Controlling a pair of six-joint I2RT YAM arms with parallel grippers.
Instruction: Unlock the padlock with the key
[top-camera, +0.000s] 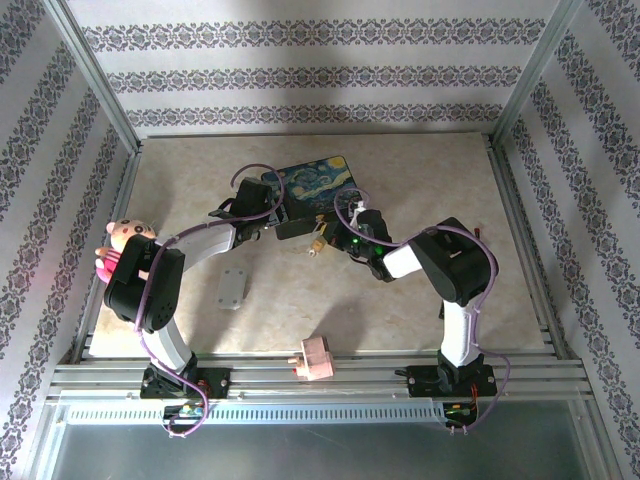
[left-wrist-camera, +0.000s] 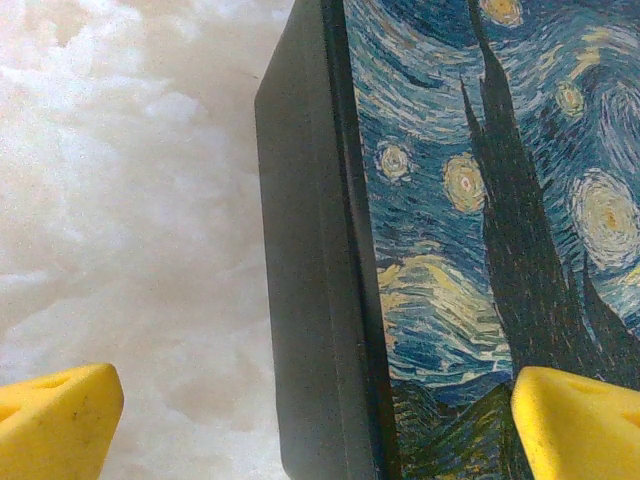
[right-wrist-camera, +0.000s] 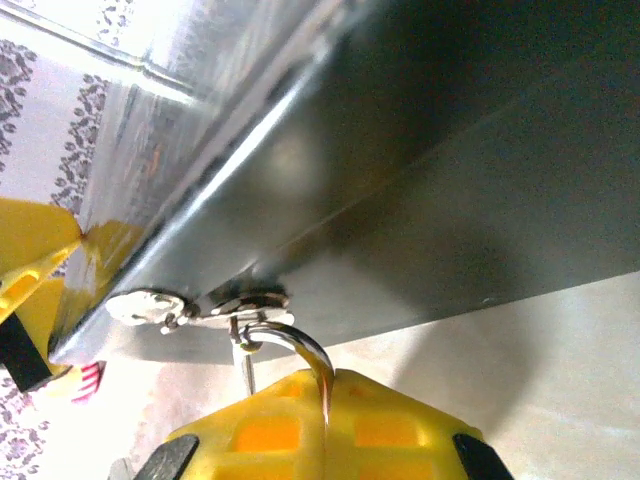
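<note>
Padlock (right-wrist-camera: 312, 348), hanging by its thin silver shackle from the small metal latch (right-wrist-camera: 240, 300) on the dark side wall of the starry-night tin (left-wrist-camera: 470, 200). Being grasped from below by the right gripper (right-wrist-camera: 330, 400), with its yellow fingers (right-wrist-camera: 260, 425) clenching together and leaving just the curve of the shackle showing above them, brass body hanging below the pads.

Viewed from above: lying flat towards the back of the pale marbled table (top-camera: 420, 180), tin with both arms reaching in to its near edge.

Hovering released and spread wide at the tin's black edge, left gripper (left-wrist-camera: 315, 425), showing one yellow fingertip against the table and the other against the painted lid.

Lying well apart from the tin, nearer the arm bases: grey rectangular plate (top-camera: 232, 288), and pink block (top-camera: 315, 358) sitting at the table's near edge.
</note>
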